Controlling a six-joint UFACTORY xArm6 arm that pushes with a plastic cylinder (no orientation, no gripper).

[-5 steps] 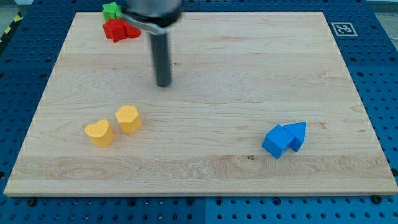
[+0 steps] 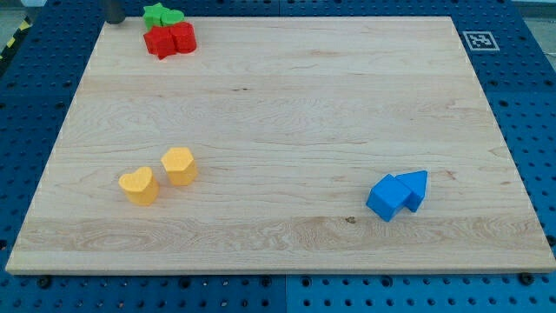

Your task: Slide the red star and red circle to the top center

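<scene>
The red star (image 2: 159, 43) and the red circle (image 2: 183, 36) lie touching each other near the board's top left corner. Two green blocks (image 2: 162, 14) sit right above them at the board's top edge. My tip (image 2: 114, 19) shows as a short dark stub at the view's top left, just left of the green blocks and up-left of the red star, apart from both. The rest of the rod is out of view.
A yellow heart (image 2: 138, 185) and a yellow hexagon (image 2: 179, 165) sit at the lower left. A blue cube (image 2: 388, 198) and a blue triangle (image 2: 417, 186) touch at the lower right. A printed marker (image 2: 478, 40) is at the top right corner.
My tip has moved from the board's upper middle, right of the red blocks, up and left to the top left corner. No block has moved.
</scene>
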